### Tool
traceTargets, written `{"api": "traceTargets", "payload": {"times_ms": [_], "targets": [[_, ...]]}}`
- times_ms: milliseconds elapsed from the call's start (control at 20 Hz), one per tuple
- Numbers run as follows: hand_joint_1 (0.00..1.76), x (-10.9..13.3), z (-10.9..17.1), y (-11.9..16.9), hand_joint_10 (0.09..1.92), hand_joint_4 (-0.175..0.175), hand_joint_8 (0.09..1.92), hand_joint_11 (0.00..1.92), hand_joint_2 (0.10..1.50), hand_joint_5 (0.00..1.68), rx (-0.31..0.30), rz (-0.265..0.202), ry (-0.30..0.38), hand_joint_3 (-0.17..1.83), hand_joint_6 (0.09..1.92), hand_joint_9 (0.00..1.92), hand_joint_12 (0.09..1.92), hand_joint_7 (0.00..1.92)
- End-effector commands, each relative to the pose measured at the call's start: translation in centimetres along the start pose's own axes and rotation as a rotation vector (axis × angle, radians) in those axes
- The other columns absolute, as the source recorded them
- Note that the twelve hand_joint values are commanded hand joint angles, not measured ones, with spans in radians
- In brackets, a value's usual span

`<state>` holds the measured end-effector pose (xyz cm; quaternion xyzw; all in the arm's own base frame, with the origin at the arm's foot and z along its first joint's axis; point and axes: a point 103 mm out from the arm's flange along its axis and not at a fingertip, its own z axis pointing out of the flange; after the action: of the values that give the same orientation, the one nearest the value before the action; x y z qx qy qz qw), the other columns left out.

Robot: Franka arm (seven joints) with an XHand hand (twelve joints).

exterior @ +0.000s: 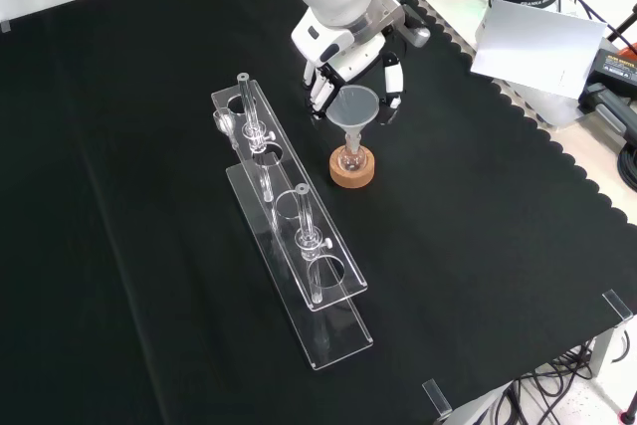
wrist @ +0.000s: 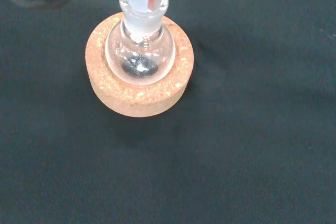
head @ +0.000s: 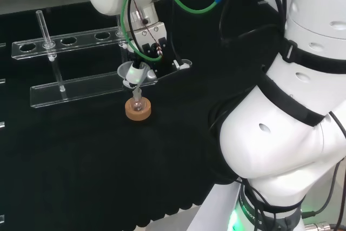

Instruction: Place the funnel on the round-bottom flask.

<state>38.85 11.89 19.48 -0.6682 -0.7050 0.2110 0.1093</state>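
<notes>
The hand (exterior: 350, 65) has its fingers pinched around the funnel (exterior: 354, 106). The funnel's stem is down inside the neck of the flask (wrist: 139, 51), which sits on its cork ring (wrist: 139, 96).

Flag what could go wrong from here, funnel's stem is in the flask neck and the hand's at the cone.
1. The round-bottom flask only rests in the cork ring; a sideways tug from the hand as it lets go could tip it.
2. The funnel looks tall and top-heavy over the small flask, so it may lean or topple once freed.
3. The clear rack stands close beside; a wide retreat might clip it.
</notes>
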Motion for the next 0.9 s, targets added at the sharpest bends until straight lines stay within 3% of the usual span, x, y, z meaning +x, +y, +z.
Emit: {"api": "traceTargets", "payload": {"times_ms": [50,900], "targets": [[0.77,0.19,0.06,0.13,0.45,-0.081,0.81,0.70,0.77,0.63,0.016,0.010,-0.012,0.63,0.84,1.02,1.22,0.72],[0.73,0.50,0.12,0.27,0.62,-0.084,0.82,0.50,0.73,0.41,0.059,0.024,-0.043,0.62,0.63,0.76,1.30,0.44]]}}
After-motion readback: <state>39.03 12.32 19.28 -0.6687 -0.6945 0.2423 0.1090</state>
